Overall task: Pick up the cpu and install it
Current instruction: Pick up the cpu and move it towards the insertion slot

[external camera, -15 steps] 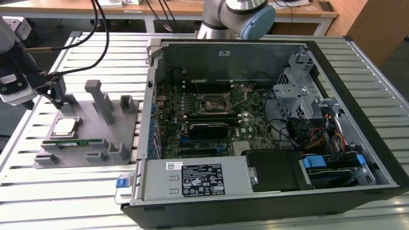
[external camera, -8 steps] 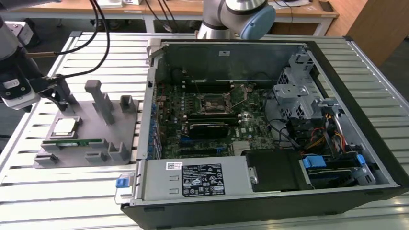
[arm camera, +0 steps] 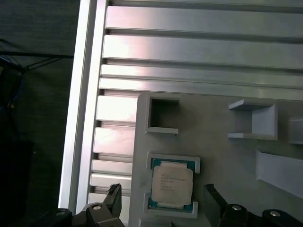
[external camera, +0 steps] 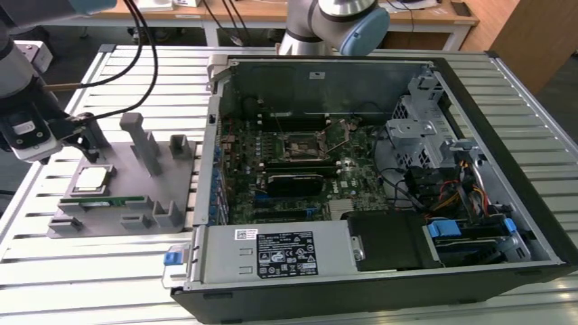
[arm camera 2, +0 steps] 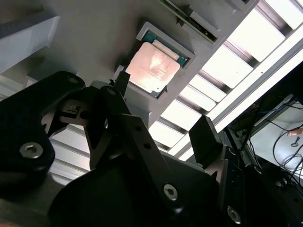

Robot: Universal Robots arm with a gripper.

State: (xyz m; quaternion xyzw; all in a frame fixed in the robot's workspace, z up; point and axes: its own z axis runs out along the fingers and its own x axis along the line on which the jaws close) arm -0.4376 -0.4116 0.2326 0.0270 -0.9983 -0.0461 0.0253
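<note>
Silvery on top with a thin blue-green edge, the cpu (arm camera: 172,185) lies flat in a shallow walled pocket of the grey holder (arm camera: 222,151). It sits off to one side of the gripper (arm camera: 162,189), not yet between its two fingers. Those fingers stand wide apart and touch nothing, so the hand is open and empty. Only in the first wrist view does one finger appear on each side of the chip with a gap to spare. A green memory stick (external camera: 101,201) lies in the same holder a little beyond the hand. The opened computer case (external camera: 538,203) and its motherboard socket (external camera: 304,144) are well away from the hand. The risk, as I judge it, is the pocket's raised corners. Fingers closing off-centre could land on that wall instead of the chip's edges. They could also pinch one corner and tip the chip, so that it slips free in transit.
</note>
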